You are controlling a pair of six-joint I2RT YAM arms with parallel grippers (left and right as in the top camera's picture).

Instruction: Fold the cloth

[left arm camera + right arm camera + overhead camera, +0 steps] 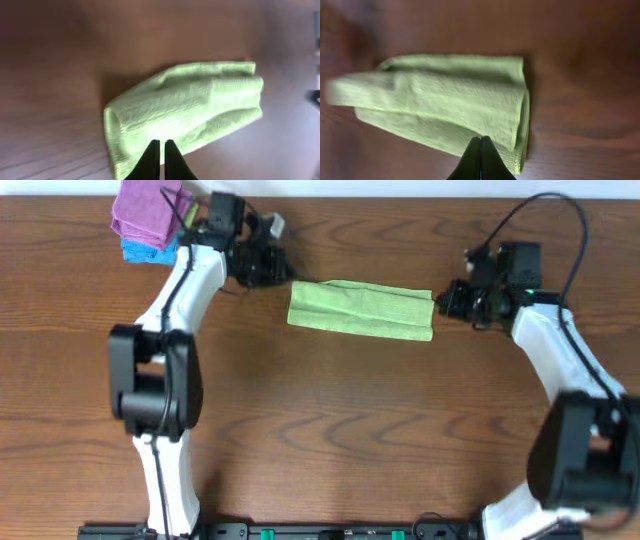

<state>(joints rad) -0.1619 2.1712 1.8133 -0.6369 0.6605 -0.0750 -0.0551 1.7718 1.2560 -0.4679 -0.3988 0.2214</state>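
The cloth (pixel 360 308), a light lime-green piece of soft towel-like fabric, lies folded into 1 long layered band on the brown wooden table (pixel 330 440); every place below is given from this cloth.

The left gripper (pixel 161 159) has its 2 black fingers (pixel 150 161) drawn almost together with nothing between them. Their tips are over 1 long edge of the cloth, and I cannot tell whether they touch the fabric. The right gripper (pixel 480 159) has its 2 black fingers (pixel 489 165) clenched tip to tip, also empty, over the cloth's edge near its right short end.

From overhead, the left gripper is just off the cloth's left end and the right gripper just off its right end, so the cloth lies between the 2.

The 2 white-and-black arms, the left arm (pixel 160 380) and the right arm (pixel 570 380), reach in from either side of the cloth.

Well beyond the cloth's left end, toward the far edge, are at least 3 more folded cloths stacked together: purple, yellow-green and bright blue. That makes at least 4 cloths in all.
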